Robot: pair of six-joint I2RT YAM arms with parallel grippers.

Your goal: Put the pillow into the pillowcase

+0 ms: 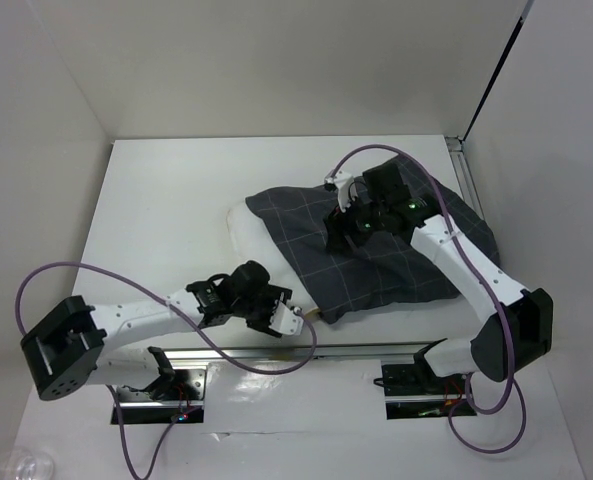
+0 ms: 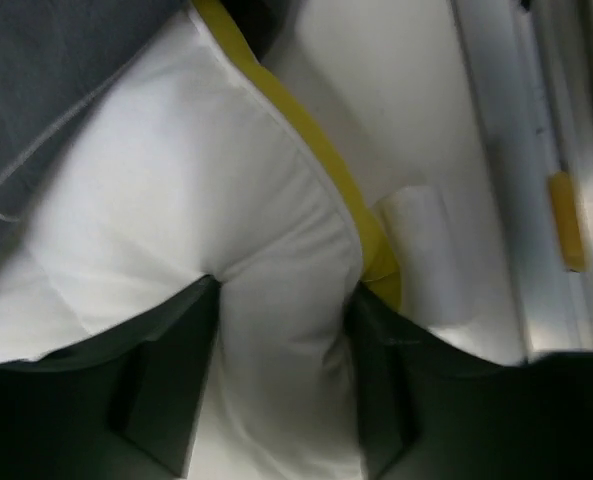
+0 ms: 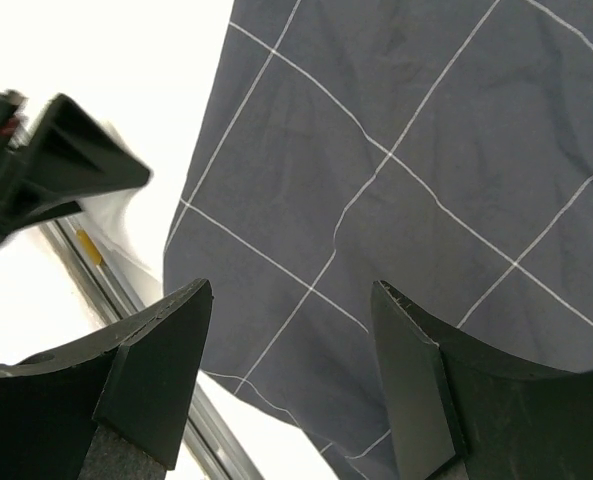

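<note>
Bright even light, soft shadows. Left wrist view: pillow (image 2: 176,200) blurred; right wrist view: table (image 3: 96,60) glares white.

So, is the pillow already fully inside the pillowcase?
No, the left wrist view shows a white corner of the pillow with its yellow band bare outside the pillowcase.
</note>
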